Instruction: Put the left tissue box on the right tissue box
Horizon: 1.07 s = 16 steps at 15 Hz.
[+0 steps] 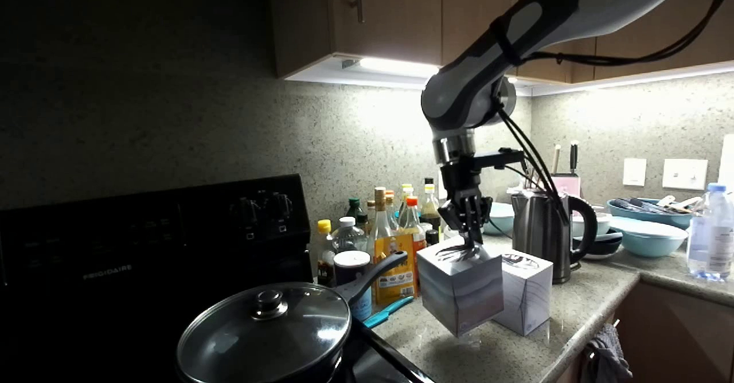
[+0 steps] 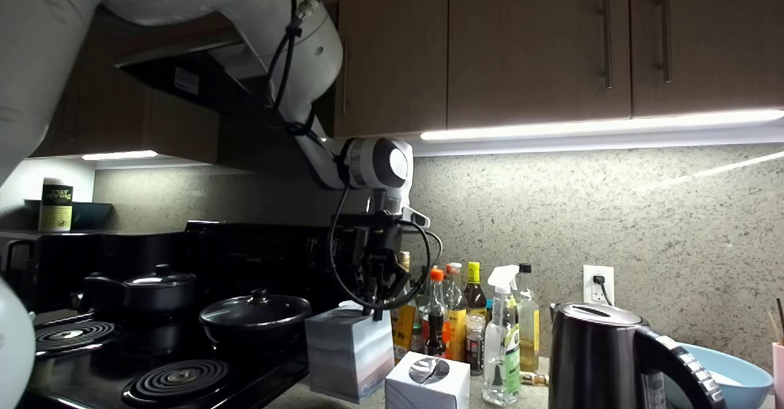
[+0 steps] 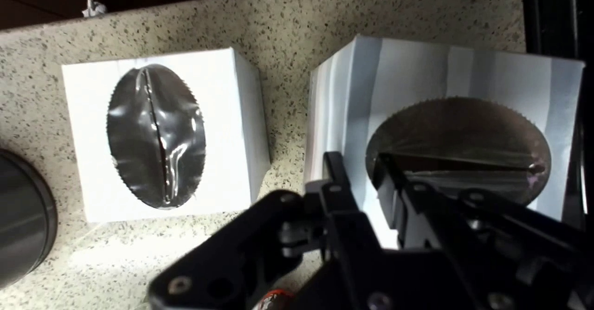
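The left tissue box point(image 1: 459, 303) is pale grey with soft wavy bands and an oval opening on top. It also shows in an exterior view point(image 2: 350, 357) and on the right in the wrist view point(image 3: 413, 68). My gripper point(image 3: 359, 159) is shut on its top edge, one finger in the oval opening and one outside the side wall. The box hangs slightly tilted above the counter. The right tissue box point(image 1: 526, 297), white with thin dark lines, stands upright on the counter beside it, apart from it in the wrist view point(image 3: 222, 161).
A dark kettle point(image 2: 597, 354) stands beyond the right tissue box. Several bottles point(image 1: 395, 239) and a spray bottle point(image 2: 502, 341) line the wall. A lidded pan point(image 1: 266, 325) sits on the stove with its handle toward the boxes. A turquoise knife point(image 1: 389, 312) lies on the counter.
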Motion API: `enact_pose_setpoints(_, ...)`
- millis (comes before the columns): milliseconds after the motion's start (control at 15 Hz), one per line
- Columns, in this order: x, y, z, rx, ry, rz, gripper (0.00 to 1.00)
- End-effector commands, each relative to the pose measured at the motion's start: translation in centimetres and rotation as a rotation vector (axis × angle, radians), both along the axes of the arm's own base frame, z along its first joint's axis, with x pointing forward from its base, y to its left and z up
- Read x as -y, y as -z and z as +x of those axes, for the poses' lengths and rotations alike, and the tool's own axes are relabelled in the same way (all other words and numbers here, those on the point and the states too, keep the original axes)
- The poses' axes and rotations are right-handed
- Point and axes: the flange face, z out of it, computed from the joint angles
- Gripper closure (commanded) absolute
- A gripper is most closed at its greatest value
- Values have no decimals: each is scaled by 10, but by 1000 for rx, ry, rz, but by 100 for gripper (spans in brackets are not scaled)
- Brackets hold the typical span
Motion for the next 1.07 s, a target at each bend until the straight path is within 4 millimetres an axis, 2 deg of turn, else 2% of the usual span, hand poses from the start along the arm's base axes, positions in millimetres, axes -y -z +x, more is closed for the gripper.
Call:
enact_pose_setpoints(0,4,-51,-22,22,4,6,95)
enact_pose_setpoints(133,5,-72,-28,40,12,8,95)
enact_pose_setpoints(200,2,-55,-17,31,5,3,79)
enact_pose_setpoints(400,3,-73,-22,52,7,3,79)
enact_pose_setpoints(667,3,-71,-23,48,7,4,79)
enact_pose_setpoints(733,3,-71,-23,48,7,4,95)
enact_pose_setpoints(1000,17,-93,-21,71,30,11,95)
